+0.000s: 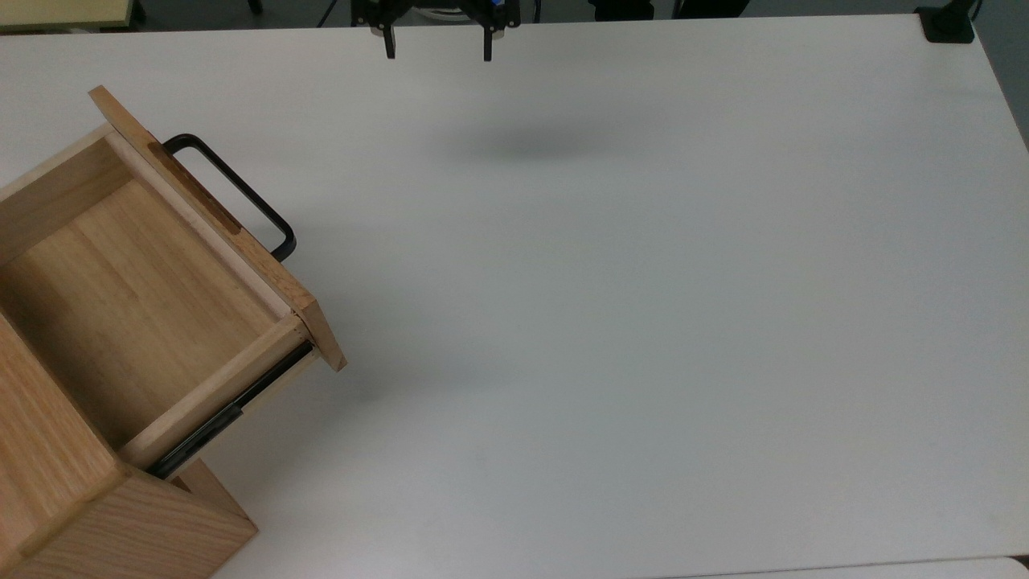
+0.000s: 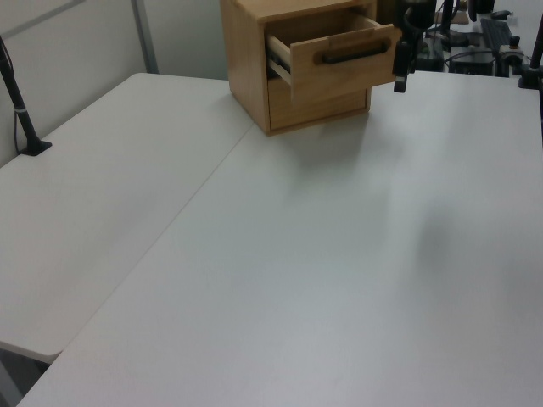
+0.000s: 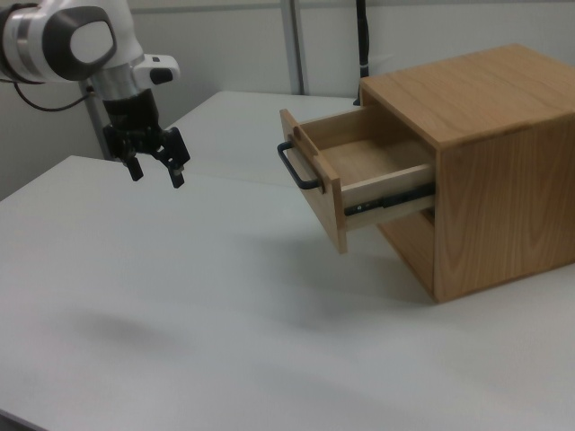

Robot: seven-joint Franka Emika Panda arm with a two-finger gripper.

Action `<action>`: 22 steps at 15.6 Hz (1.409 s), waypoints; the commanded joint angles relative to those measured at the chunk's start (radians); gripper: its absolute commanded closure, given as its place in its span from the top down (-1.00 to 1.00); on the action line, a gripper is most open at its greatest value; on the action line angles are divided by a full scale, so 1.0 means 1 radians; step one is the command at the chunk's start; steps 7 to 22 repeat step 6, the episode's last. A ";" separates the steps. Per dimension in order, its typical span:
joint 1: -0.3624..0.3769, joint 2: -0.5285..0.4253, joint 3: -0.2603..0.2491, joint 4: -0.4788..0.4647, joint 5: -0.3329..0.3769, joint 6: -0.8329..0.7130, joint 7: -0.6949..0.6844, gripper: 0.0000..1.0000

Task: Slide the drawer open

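The drawer (image 1: 137,297) is sitting pulled well out of its cabinet (image 1: 96,515) at the top view's lower left, and I am seeing its bare wooden floor from above. Its black handle (image 1: 233,193) is sticking out from the front panel toward the open white table (image 1: 643,322). At the top view's upper edge my gripper (image 1: 436,44) is hanging well apart from the handle, jaws spread wide and holding nothing (only the two fingertips are peeking in there).

In the left view the drawer (image 2: 335,59) is jutting from the upper slot of the cabinet (image 2: 246,68) at the far end of the table, and one dark finger (image 2: 400,66) is hanging just past the front panel's right end.

In the right view the drawer (image 3: 350,175) is standing open toward the right view's left, black side rail (image 3: 388,202) exposed. The gripper (image 3: 154,171) is hovering above the table, well off to the left of the handle (image 3: 296,168), fingers parted and empty.
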 commanded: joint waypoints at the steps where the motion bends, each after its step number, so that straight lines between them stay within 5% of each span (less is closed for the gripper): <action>1: -0.015 0.069 -0.008 0.101 0.033 -0.032 0.026 1.00; 22: -0.019 0.094 -0.006 0.139 0.065 -0.069 0.027 1.00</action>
